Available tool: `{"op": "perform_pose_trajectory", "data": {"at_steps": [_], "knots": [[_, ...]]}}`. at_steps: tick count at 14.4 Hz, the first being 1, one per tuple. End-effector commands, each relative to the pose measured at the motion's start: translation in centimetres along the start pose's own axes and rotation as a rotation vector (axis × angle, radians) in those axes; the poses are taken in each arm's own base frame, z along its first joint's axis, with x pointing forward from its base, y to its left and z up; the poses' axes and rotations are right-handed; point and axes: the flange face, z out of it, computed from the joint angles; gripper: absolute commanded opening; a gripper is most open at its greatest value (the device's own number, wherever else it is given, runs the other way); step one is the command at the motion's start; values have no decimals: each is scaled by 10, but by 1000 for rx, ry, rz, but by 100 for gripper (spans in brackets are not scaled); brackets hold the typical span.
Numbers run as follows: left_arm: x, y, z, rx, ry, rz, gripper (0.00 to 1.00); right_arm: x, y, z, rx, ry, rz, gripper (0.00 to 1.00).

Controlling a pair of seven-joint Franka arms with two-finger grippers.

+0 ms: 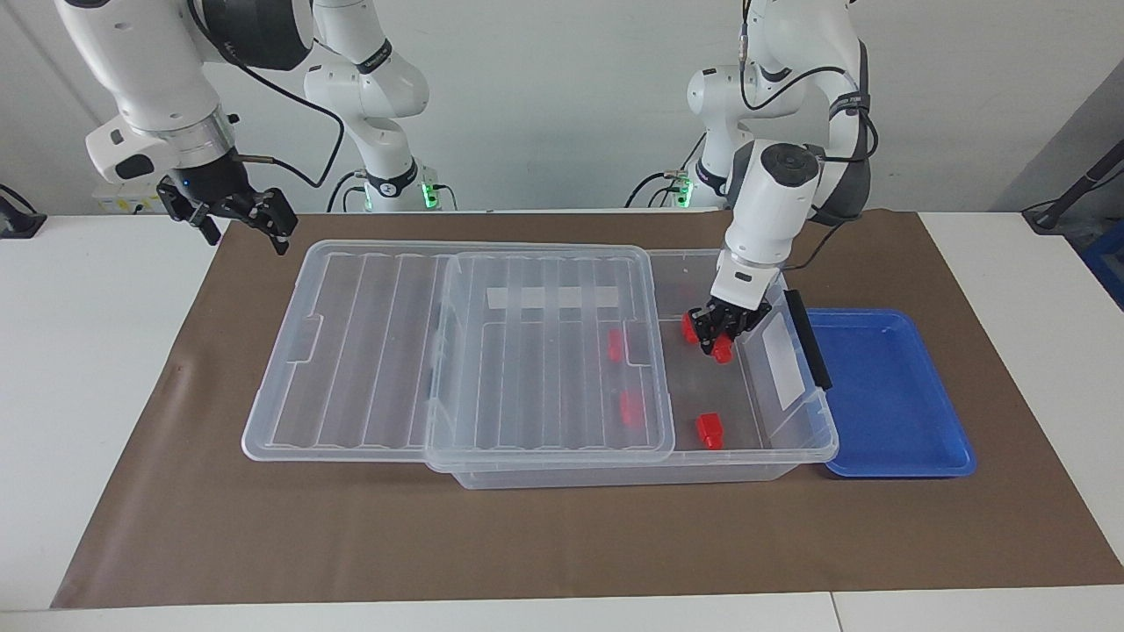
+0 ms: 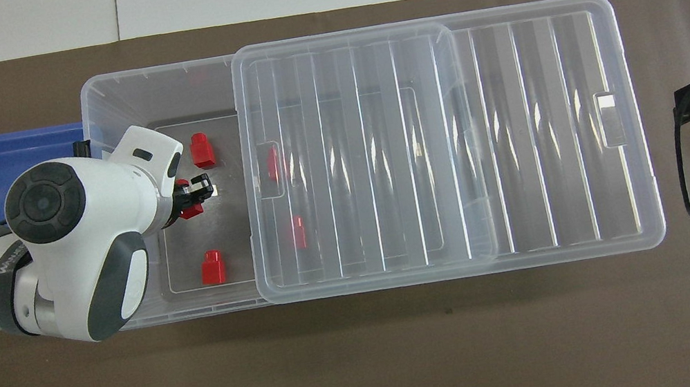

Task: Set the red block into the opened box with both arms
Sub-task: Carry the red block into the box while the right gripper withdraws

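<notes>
On the brown mat (image 1: 562,544) sits the box (image 1: 795,456), its lid (image 1: 369,351) slid toward the right arm's end, leaving the other end uncovered. Beside that end lies a blue tray (image 1: 887,395). The left gripper (image 1: 722,338) reaches down inside the uncovered end, clamped on a red block (image 1: 723,351), low over the floor. Four more blocks (image 1: 709,430) lie inside. The right gripper (image 1: 237,215) hangs above the mat's edge, fingers apart.

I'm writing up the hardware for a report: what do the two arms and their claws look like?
Both arms are glossy white with rounded jointed segments, dark grey joint caps and grey side panels. Loose black cables run along them. Each ends in a small black two-finger claw: the left claw, the right claw. Green lights glow at both bases.
</notes>
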Motion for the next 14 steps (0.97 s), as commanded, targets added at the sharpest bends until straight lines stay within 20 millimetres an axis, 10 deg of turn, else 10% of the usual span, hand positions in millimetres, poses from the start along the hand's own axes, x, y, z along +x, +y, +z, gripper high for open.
{"op": "perform_pose_trajectory", "data": {"at_steps": [1,13,14], "knots": [[-2,6,20,9,14,33,0,-1,4,-2,19,-14,40,100],[-11,2,82,-19,-6,0,0,-9,1,-2,36,-46,23,100],[-11,2,83,-18,-7,1,11,-8,2,-2,37,-41,9,100]]}}
